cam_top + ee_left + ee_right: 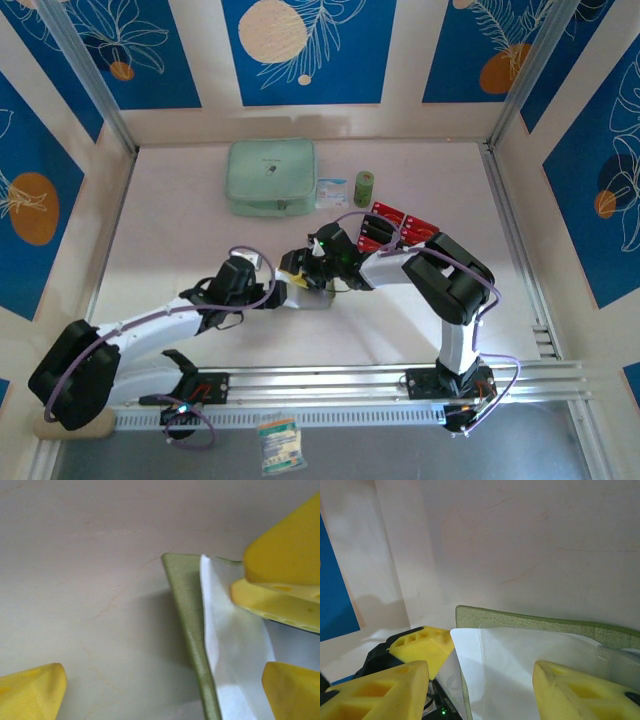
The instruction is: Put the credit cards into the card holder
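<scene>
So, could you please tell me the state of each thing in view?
card holder: lying open, inside facing up
left gripper: jaws wide open
right gripper: jaws apart over the card holder, grip unclear
credit cards: red, outside the card holder
mint pouch: closed, lying flat

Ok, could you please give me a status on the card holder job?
Left gripper open, straddling card holder edge. Right gripper over its white sleeve, grip unclear. Red credit cards lie beyond the right gripper, untouched.

Pale tabletop (180, 220), cream walls (300, 122) with blue panels (340, 60) — orange discs (33, 207), white leaf outlines (325, 40) — metal corner posts (90, 75), even light
</scene>
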Tool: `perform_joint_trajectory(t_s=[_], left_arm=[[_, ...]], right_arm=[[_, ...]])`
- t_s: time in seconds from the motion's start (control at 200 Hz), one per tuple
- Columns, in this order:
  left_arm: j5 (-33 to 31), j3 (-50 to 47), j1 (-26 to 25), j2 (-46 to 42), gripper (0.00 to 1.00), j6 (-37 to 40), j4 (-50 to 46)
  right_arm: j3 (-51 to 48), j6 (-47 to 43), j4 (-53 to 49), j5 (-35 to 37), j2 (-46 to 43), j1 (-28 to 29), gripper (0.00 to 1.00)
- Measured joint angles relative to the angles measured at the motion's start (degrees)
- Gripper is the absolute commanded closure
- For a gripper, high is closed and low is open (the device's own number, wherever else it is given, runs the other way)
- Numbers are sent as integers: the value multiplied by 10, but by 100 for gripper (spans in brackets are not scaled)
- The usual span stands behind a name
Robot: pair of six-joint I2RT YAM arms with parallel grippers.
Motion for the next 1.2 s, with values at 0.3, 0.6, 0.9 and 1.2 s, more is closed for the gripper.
perform_joint_trajectory(t_s=[0.3,0.6,0.9,1.2], left_arm=[[1,7,-3,37,0,3,14],[-7,7,-4,56,0,3,19],[-30,7,-4,35,0,-3,18],[-40,7,-4,17,0,-8,13]], right_arm=[[0,-12,-25,4,-43,-13,42],[-27,-43,-53,18,-100,-14,60],[-43,-50,-90,35,-99,-3,100],[16,-68,-140,40,-36,18,100]])
